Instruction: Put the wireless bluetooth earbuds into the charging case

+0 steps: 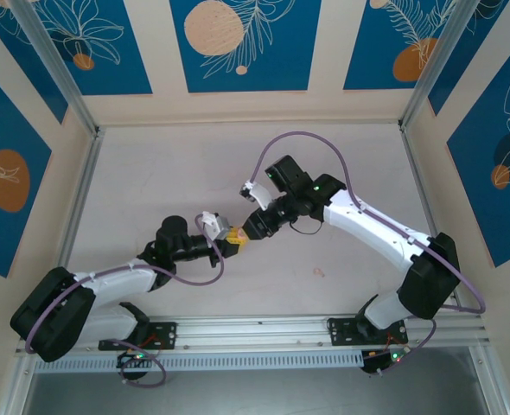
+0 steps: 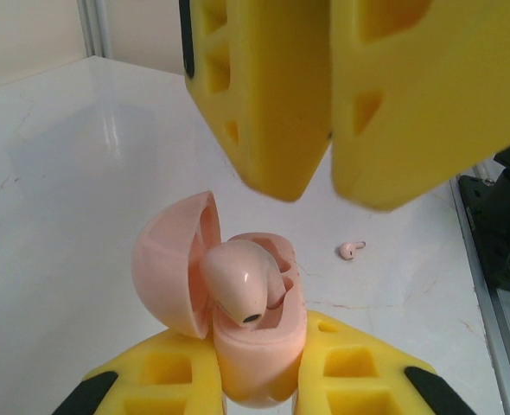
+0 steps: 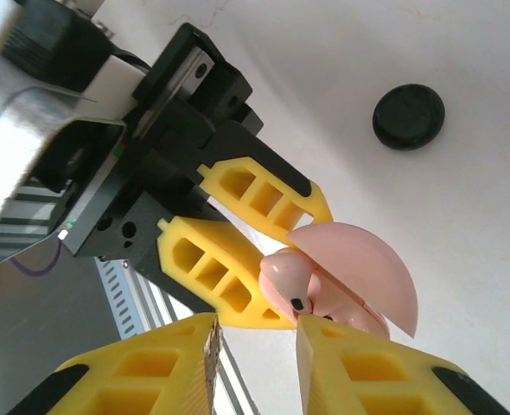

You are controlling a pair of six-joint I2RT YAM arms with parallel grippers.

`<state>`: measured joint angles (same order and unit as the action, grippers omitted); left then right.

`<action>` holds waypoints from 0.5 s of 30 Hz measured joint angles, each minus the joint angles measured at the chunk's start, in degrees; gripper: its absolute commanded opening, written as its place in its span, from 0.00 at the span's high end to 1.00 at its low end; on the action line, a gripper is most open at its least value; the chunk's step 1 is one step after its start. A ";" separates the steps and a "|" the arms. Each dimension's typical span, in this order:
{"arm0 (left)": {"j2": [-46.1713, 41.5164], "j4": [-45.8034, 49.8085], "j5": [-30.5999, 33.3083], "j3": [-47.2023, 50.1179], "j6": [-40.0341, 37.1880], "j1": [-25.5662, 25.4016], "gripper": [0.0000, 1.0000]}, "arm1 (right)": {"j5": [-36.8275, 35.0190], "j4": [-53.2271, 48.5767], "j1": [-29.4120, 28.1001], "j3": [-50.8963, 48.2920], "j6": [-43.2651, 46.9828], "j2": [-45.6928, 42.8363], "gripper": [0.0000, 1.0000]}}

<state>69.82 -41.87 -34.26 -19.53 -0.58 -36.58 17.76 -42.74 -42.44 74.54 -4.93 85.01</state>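
The left gripper (image 2: 259,372) is clamping the pink charging case (image 2: 255,350) by its base. Its chunky yellow fingers (image 2: 151,373) are blocky moulded plastic with hollow pockets and black trim, and they are pressing in from both sides. The case is standing open, its smooth domed lid (image 2: 168,268) swung back to the left like half a shell.

One pale pink earbud (image 2: 238,285) is sitting in the case's well. It is glossy and bean-shaped, and it is poking up above the rim at a tilt, with a small dark opening showing on its rounded end. I cannot tell whether it is fully seated.

The right gripper (image 2: 328,186) is hanging just above, its matching yellow jaws only narrowly apart and gripping nothing. In the left wrist view, bare table is showing between its blunt tips and the earbud below.

A second pink earbud (image 2: 350,251) — tiny, curved, with a short stem — is lying loose on the white table (image 2: 82,173), apart from the case, toward the rail side. The tabletop is looking polished and faintly veined, like marble.

In the right wrist view, a round black case (image 3: 408,116) is lying flat on that same surface, a matte disc well away from both grippers.
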 measured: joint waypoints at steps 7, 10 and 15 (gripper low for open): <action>-1.01 2.58 -0.02 -0.81 -0.90 0.00 0.85 | -0.70 0.26 0.02 0.00 -0.02 1.09 0.71; -1.79 3.58 0.02 -0.90 -1.16 0.00 0.85 | -0.83 0.59 0.02 0.00 -0.07 1.70 0.72; -1.86 4.68 0.24 -0.90 -1.36 0.00 0.85 | -0.85 0.92 0.02 -0.07 -0.46 2.34 0.77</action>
<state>67.96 -37.19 -34.02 -20.43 -1.93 -36.58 16.91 -41.82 -42.41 74.48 -5.39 87.35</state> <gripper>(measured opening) 0.172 0.241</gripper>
